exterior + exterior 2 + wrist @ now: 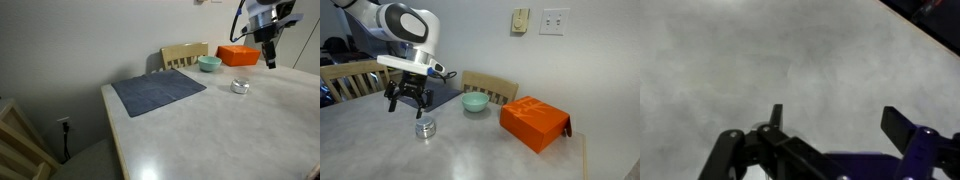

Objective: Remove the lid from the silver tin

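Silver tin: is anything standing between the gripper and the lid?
Nothing visible does. In an exterior view the gripper hangs open above and beside the silver tin, its lid on; the teal bowl and orange box stand off to the side.

One silver tin (425,128), one teal bowl (474,102), one orange box (534,124), one mat (157,92) — two chairs (492,86)

End effector (406,105), jaws spread, hanging near silver tin (425,128), teal bowl (474,102) behind, orange box (534,124) apart
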`<action>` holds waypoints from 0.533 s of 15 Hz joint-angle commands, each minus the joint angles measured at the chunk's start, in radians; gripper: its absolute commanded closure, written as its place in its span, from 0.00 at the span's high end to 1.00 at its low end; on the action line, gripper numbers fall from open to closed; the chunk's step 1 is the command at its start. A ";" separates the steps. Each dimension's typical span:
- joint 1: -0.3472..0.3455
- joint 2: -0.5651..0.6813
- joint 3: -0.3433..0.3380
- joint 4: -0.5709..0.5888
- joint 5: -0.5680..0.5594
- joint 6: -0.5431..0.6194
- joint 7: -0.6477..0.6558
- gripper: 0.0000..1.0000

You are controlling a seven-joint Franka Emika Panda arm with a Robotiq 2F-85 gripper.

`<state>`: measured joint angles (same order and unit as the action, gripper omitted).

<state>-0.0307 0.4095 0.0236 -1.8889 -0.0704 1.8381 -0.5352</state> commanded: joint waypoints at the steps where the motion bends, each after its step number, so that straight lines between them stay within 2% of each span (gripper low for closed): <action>1: -0.016 0.002 0.015 0.002 -0.001 0.004 0.003 1.00; 5: -0.011 -0.003 0.016 -0.009 -0.017 0.024 0.003 1.00; 8: -0.010 -0.001 0.020 -0.050 -0.024 0.211 0.008 1.00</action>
<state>-0.0320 0.4106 0.0305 -1.8969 -0.0754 1.9078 -0.5341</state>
